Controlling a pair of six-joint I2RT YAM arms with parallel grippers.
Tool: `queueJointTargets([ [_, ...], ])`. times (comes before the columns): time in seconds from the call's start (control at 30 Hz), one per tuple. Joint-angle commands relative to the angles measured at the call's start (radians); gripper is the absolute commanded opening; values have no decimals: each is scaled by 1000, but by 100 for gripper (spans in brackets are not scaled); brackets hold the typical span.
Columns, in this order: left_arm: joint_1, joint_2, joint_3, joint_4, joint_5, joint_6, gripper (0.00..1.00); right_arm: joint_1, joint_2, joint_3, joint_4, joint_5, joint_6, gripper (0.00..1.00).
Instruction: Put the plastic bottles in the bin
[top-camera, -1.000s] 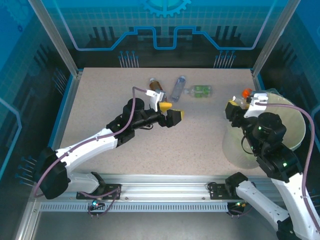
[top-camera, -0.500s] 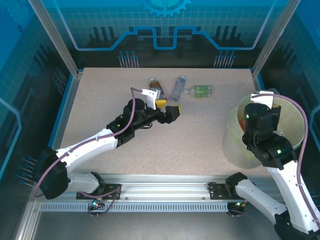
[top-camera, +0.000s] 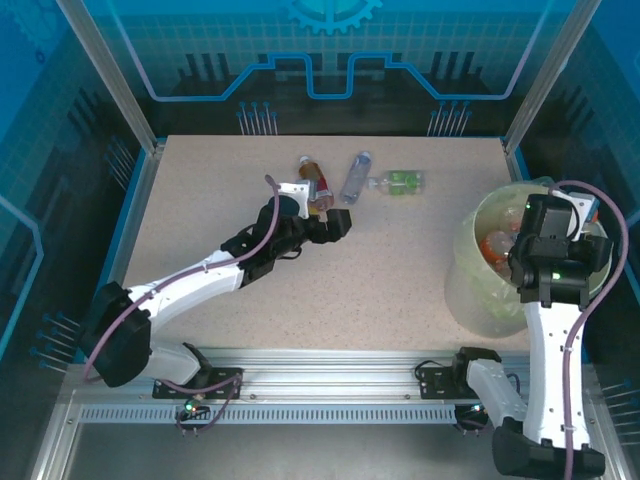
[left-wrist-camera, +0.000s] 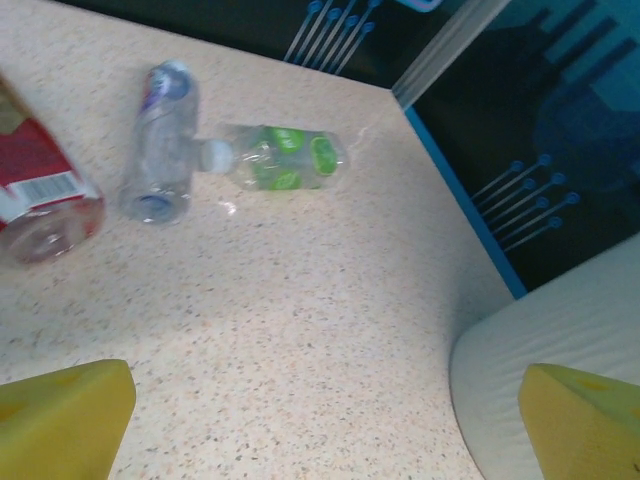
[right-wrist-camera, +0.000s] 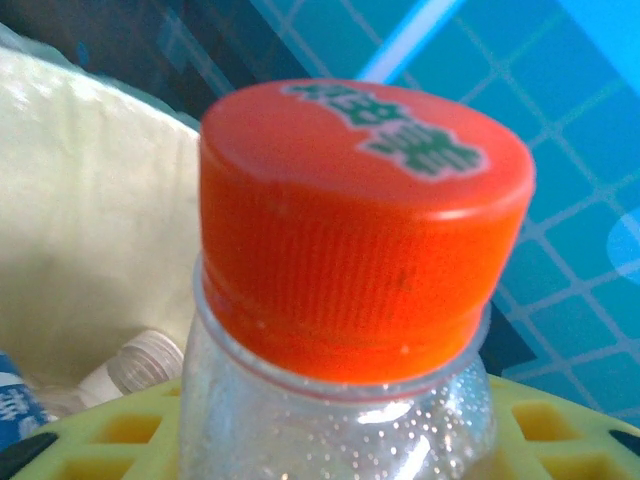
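Orange-capped bottle (right-wrist-camera: 350, 260) sits right up against the wrist camera, clear neck beaded with droplets, cap ribbed and printed green. The right gripper (top-camera: 553, 222) is clenched on it and hangs over the bin (top-camera: 470, 290), well placed for a drop onto the bottles piled inside.

Across the table (top-camera: 400, 290), the left gripper (top-camera: 330, 213) is spread wide beside the red-labelled bottle (left-wrist-camera: 40, 195), probably lining up the next grab. The clear bottle (left-wrist-camera: 160, 140) and the green-labelled bottle (left-wrist-camera: 285, 158) lie just beyond.
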Motion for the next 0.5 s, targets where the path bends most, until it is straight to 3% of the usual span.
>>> queueJointTargets([
  [0.0, 47, 31, 51, -48, -19, -102, 99, -60, 47, -11, -24, -36, 27, 66],
  [0.07, 71, 44, 59, -72, -6, -137, 99, -64, 78, 15, -59, 14, 85, 84],
  [0.17, 91, 54, 61, -88, -5, -156, 99, -70, 100, 52, -96, 22, 132, 99],
  [0.47, 140, 129, 101, -199, -33, -250, 99, -67, 64, 84, -131, -151, 208, 100],
])
